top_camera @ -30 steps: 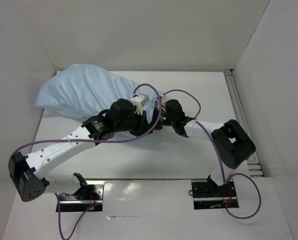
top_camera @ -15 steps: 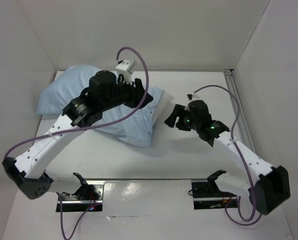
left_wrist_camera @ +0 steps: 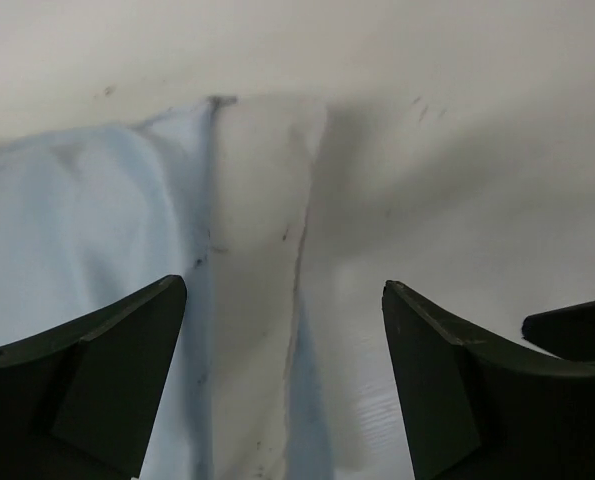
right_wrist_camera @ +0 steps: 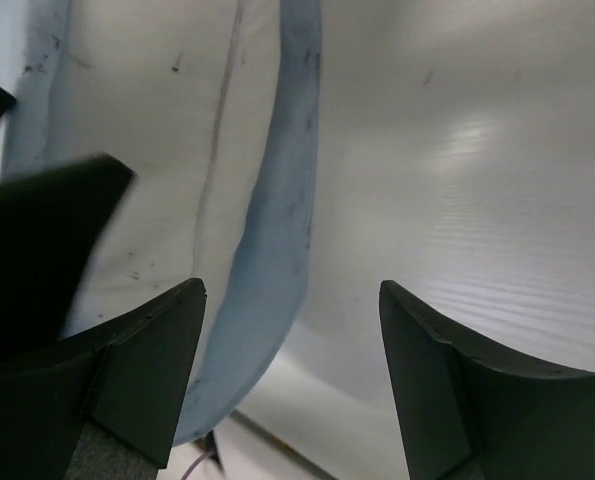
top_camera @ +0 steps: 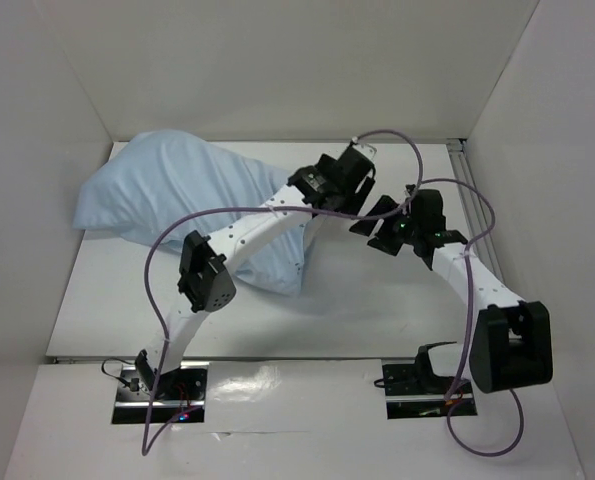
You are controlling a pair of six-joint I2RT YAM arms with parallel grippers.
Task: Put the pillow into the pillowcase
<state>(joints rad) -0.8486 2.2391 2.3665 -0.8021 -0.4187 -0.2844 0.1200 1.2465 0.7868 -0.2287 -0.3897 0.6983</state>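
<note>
The light blue pillowcase (top_camera: 187, 205) lies plump at the back left, its open end toward the middle of the table. The white pillow (left_wrist_camera: 262, 230) shows in that open end, its seam running beside the blue hem (right_wrist_camera: 277, 220). My left gripper (top_camera: 322, 192) hangs over the open end. Its jaws are open in the left wrist view (left_wrist_camera: 285, 290) with nothing between them. My right gripper (top_camera: 370, 228) is just right of the opening, open and empty (right_wrist_camera: 292, 290). A left finger (right_wrist_camera: 37, 230) shows dark and blurred at its left.
White walls close in the table at the back, left and right. A metal rail (top_camera: 477, 230) runs along the right side. Purple cables (top_camera: 167, 250) loop off both arms, over the pillowcase and between the grippers. Bare tabletop (top_camera: 377, 310) lies in front.
Both grippers have opened and let go of the pillowcase's edge. The left arm swung over the pillowcase to its open end. The right gripper moved out to the right, then slightly toward the back.
</note>
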